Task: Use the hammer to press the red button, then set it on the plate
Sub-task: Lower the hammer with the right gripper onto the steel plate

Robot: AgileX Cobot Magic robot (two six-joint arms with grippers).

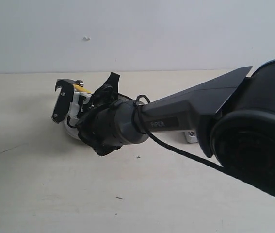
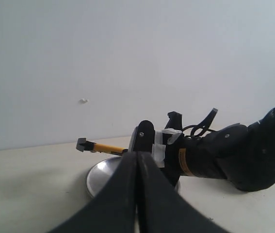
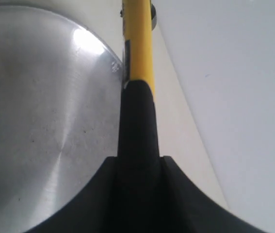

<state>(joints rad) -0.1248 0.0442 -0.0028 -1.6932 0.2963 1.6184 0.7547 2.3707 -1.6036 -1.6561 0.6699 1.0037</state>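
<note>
My right gripper (image 3: 138, 162) is shut on the black handle of the hammer (image 3: 138, 58). The yellow neck runs out past the rim of the silver plate (image 3: 40, 121). In the left wrist view the hammer (image 2: 101, 146) is held roughly level over the plate (image 2: 103, 175), its dark head beyond the plate's edge. Whether it touches the plate I cannot tell. My left gripper (image 2: 137, 155) is shut on nothing, raised and short of the plate. In the exterior view the yellow neck (image 1: 83, 89) shows above the plate (image 1: 71, 130). The red button's dome is hidden behind the right arm.
A light-grey corner of a square base (image 1: 191, 138) peeks out under the right arm (image 1: 176, 119), which stretches across the pale table (image 1: 55, 194) from the right. A plain wall stands behind the table.
</note>
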